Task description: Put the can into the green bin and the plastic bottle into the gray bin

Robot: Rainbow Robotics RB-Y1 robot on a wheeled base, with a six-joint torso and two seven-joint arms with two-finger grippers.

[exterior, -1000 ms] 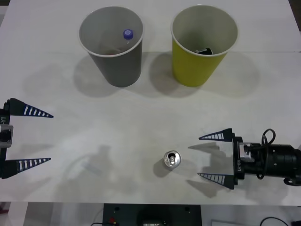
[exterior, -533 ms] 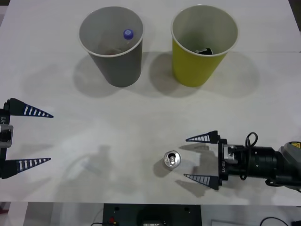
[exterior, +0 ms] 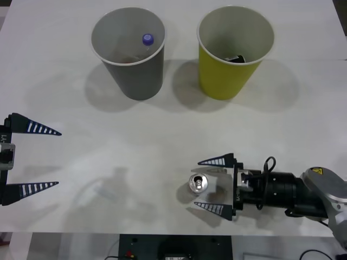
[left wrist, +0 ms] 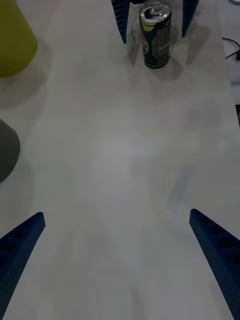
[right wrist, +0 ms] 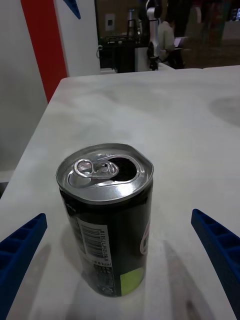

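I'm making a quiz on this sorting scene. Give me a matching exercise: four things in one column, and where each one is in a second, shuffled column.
Things:
1. can
2. plastic bottle
3. right tool
4. left tool

Places:
A. inside the gray bin
B. open at the table's left edge, apart from everything
C. upright on the table near its front edge
D. open, a finger on each side of the can, not yet closed on it

Pairs: 1-C, 2-A, 3-D, 4-B
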